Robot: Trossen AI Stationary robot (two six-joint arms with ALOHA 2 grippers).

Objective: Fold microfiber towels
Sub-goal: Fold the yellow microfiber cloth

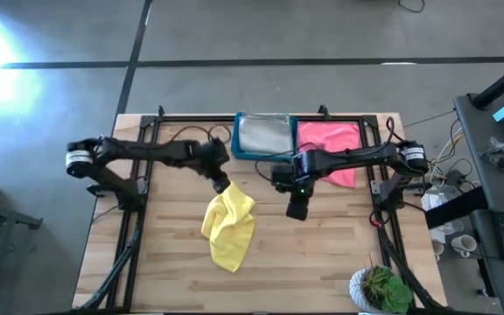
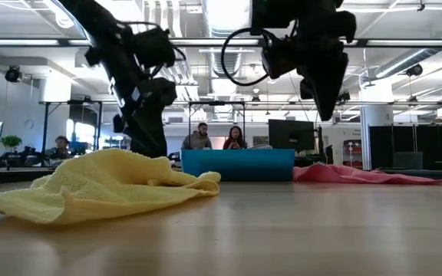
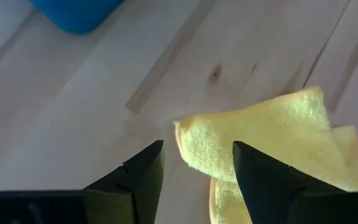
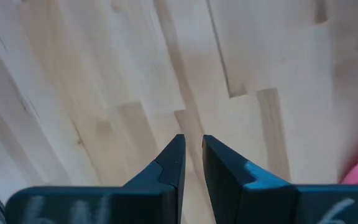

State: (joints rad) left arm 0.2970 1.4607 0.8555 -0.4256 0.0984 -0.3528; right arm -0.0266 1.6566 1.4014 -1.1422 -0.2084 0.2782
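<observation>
Just left of the high view's centre, the left gripper (image 1: 223, 185) sits low at the upper corner of the yellow towel (image 1: 229, 227), its fingers (image 3: 138, 177) partly open with that corner lying between them, ungripped. Right of it, near the frame's middle, the right gripper (image 1: 296, 210) hangs above bare wood, its jaws drawn narrow and empty, a slim gap showing between them in its wrist view. The yellow towel lies crumpled and partly doubled over, trailing toward the lower centre of the wooden table (image 1: 322, 262). At upper centre, the blue bin (image 1: 265, 137) holds a light grey towel (image 1: 264, 134); a pink towel (image 1: 332, 149) is spread flat beside the bin's right edge.
</observation>
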